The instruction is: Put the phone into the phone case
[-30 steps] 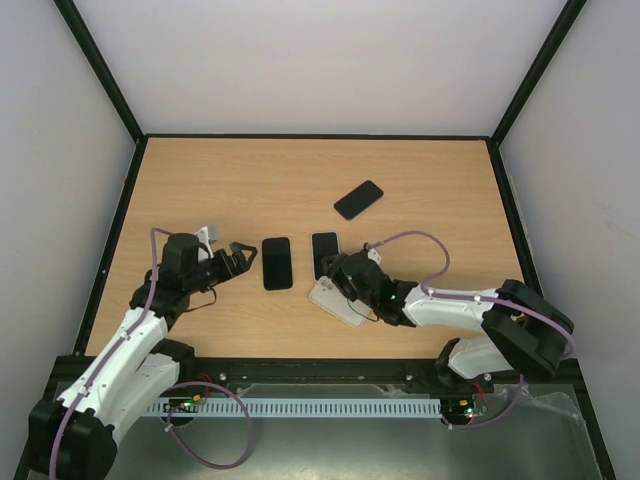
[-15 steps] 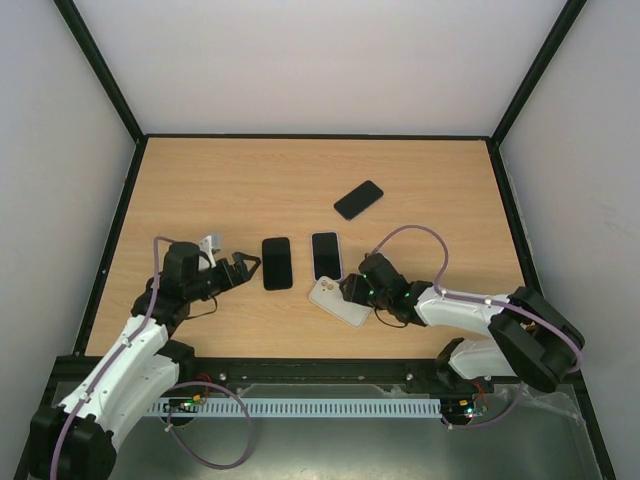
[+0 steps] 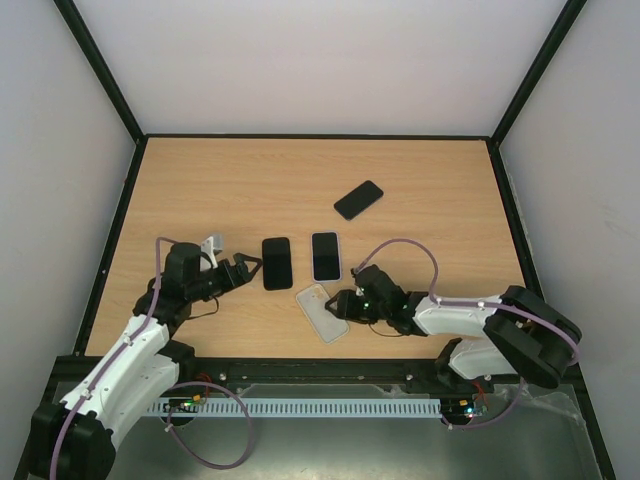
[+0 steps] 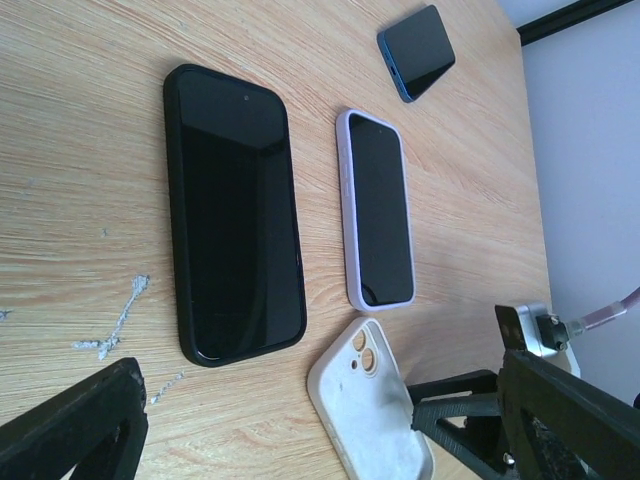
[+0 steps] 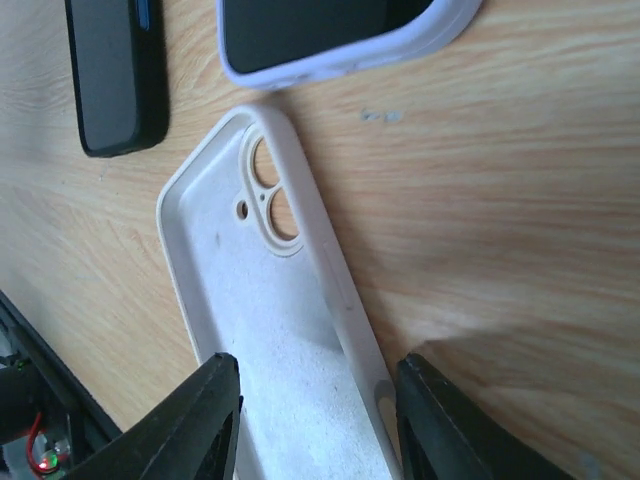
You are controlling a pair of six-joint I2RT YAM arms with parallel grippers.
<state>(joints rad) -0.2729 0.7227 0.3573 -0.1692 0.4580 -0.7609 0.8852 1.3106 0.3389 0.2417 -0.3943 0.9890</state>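
An empty phone case (image 3: 322, 312) lies hollow side up on the tabletop (image 3: 430, 170), toward the near edge and just nearer than a lilac-cased phone (image 3: 325, 256), its camera cut-out end pointing far and left. The right tool (image 5: 318, 392) is part open at the case's right long edge, a finger on either side of that rim. The left tool (image 3: 248, 271) gapes wide, holding nothing, aimed at a black phone (image 3: 277, 263) just to its right. That is probably the handset meant for the case, though this is not plain. A third, dark handset (image 3: 358, 199) sits well apart, farther back. The case is off-white and matt, lightly scuffed inside, with a raised lip and what looks like a soft, bendable wall. That softness is the likely trouble: pinched by one rim it may bow or squirm free, and if swung carelessly its far corner could nudge the lilac-cased phone.
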